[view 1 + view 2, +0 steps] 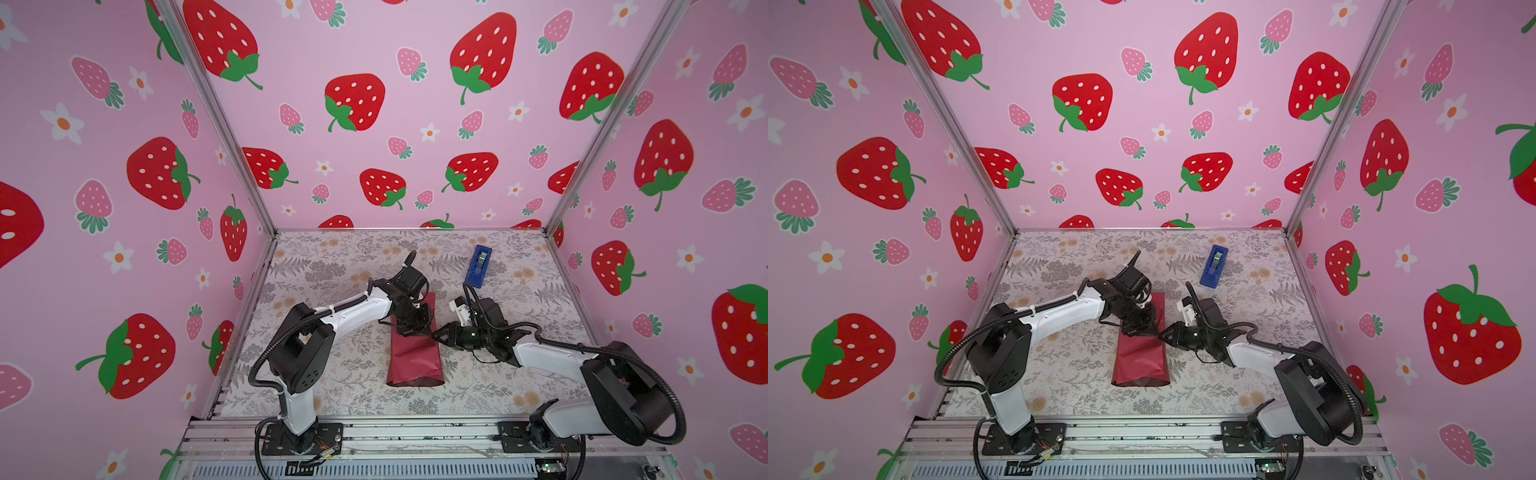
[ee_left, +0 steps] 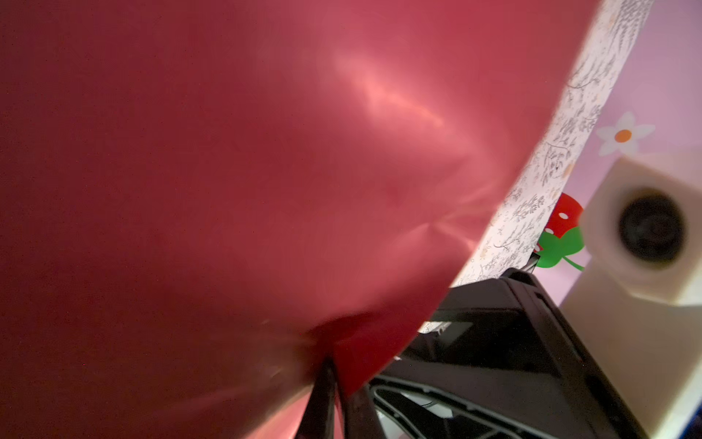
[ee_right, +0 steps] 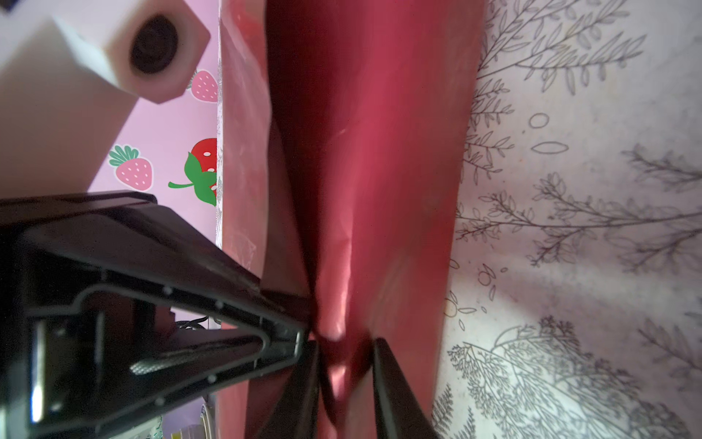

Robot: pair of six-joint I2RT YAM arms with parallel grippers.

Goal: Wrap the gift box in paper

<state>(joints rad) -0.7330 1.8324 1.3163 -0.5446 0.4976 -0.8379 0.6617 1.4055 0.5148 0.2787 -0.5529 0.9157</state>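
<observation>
Paper (image 1: 413,357), maroon, in right tool (image 3: 343,342)

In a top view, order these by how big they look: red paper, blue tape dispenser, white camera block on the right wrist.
1. The red paper, clearly largest.
2. The blue tape dispenser.
3. The white camera block, slightly smaller; it sits nearer the camera, so this pair is unsure.

Tally of what stands and lies on the table

Two white-and-black arms, the left arm (image 1: 353,309) and the right arm (image 1: 552,353); two grippers, the left gripper (image 1: 419,329) and the right gripper (image 1: 437,333); two white wrist cameras, the right wrist camera (image 2: 645,228) and the left wrist camera (image 3: 152,45); one maroon sheet of paper (image 1: 413,357); one blue tape dispenser (image 1: 478,270) with one tape roll (image 1: 482,258); one floral table cover (image 1: 332,257).
</observation>
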